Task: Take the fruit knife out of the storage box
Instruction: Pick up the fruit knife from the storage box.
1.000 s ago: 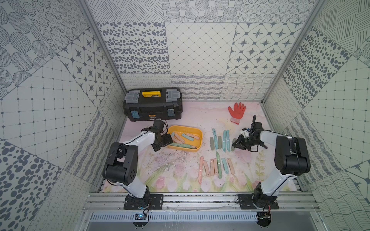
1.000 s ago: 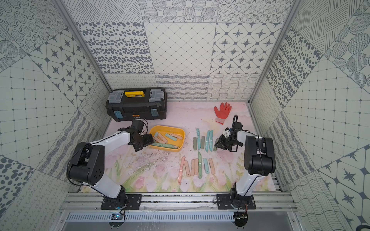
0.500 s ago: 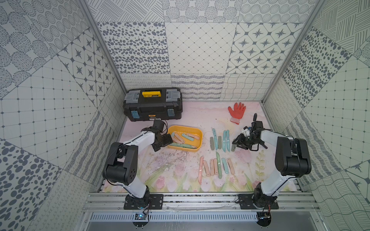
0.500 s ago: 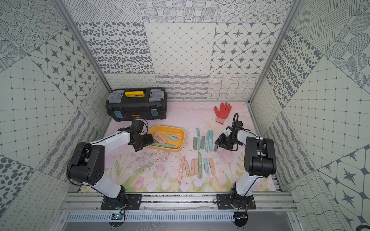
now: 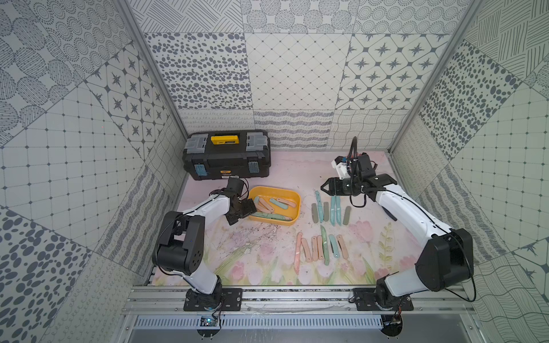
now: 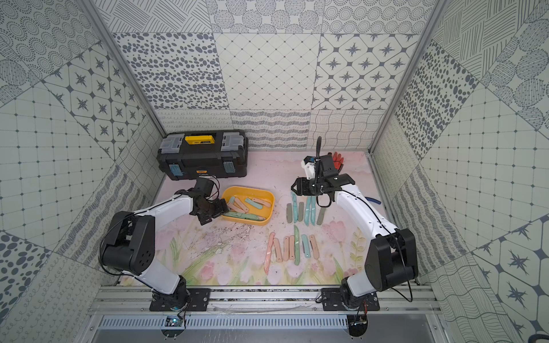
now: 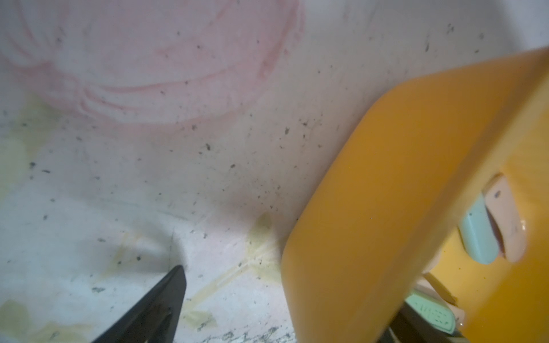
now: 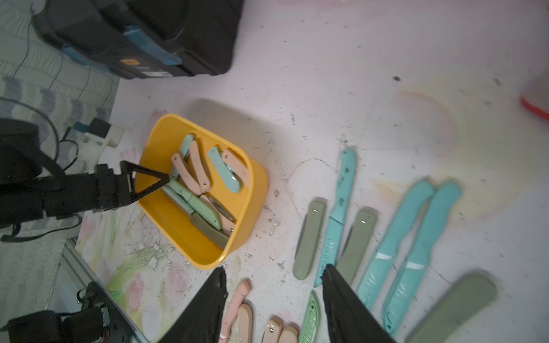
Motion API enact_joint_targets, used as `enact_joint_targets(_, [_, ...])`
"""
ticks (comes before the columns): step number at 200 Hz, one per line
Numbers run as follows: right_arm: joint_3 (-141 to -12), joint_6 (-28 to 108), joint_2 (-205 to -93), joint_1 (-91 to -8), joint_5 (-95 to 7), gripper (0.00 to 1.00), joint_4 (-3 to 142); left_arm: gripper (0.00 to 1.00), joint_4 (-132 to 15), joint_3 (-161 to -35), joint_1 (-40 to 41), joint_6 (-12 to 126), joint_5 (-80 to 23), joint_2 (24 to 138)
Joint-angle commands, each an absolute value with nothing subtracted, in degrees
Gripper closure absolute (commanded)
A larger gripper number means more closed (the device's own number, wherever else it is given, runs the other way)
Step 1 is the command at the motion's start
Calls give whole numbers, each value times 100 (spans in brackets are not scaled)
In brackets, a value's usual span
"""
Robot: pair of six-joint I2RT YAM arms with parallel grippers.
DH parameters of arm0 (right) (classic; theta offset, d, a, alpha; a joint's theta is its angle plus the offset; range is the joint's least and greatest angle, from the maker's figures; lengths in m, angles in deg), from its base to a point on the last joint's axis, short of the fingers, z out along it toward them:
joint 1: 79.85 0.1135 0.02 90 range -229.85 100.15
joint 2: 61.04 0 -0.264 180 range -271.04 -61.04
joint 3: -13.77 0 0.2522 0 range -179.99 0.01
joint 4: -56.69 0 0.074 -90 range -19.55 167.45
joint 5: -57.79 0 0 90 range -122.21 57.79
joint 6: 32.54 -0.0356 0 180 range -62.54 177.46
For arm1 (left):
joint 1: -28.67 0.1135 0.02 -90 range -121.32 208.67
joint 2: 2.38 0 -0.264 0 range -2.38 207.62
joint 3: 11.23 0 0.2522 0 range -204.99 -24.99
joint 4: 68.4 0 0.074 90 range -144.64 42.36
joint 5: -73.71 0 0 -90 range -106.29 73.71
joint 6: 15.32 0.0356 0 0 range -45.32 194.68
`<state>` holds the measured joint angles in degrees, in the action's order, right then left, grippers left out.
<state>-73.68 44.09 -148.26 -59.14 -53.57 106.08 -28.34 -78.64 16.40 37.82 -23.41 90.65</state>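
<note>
A near row of knives (image 5: pixel 319 249) is laid out on the mat (image 5: pixel 255 261). Behind it, folded fruit knives (image 5: pixel 271 209) are kept in the storage box (image 5: pixel 274 222). Its short wall is straddled by the left gripper (image 5: pixel 242 212), spread wide, with nothing clamped. Farther back, the right gripper (image 5: pixel 323 189) is held partly spread and empty over a second row (image 5: pixel 329 208). A black toolbox (image 5: pixel 227 160) is set by the back wall.

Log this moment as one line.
left tool: open, straddling storage box wall | right tool: open, empty, near laid-out knives | fruit knives in box
</note>
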Motion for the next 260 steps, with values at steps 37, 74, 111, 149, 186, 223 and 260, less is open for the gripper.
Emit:
enact_joint_targets(37, [-9363, 5652, -16748, -4532, -4347, 46, 11329, 11, -2850, -7898, 1666, 3885, -2391, 9098])
enact_joint_targets(74, [-10612, 5955, -17900, -4073, -3634, 47, 12071, 11, -2848, -7904, 1667, 3891, -2393, 9069])
enact_joint_targets(111, [-11380, 6076, -18637, -3694, -3313, 49, 12444, 11, -2846, -7870, 1668, 3901, -2378, 9042])
enact_joint_targets(149, [-11920, 6102, -19169, -3472, -3107, 49, 12697, 11, -2846, -7870, 1666, 3904, -2397, 9061])
enact_joint_targets(186, [-12501, 6162, -19736, -3371, -2806, 52, 13076, 11, -2850, -7885, 1667, 3900, -2413, 9073])
enact_joint_targets(223, [-12811, 6160, -20059, -3287, -2735, 53, 13284, 11, -2846, -7886, 1672, 3901, -2402, 9079])
enact_joint_targets(260, [-13020, 6164, -20300, -3278, -2702, 53, 13417, 11, -2852, -7896, 1666, 3898, -2407, 9092])
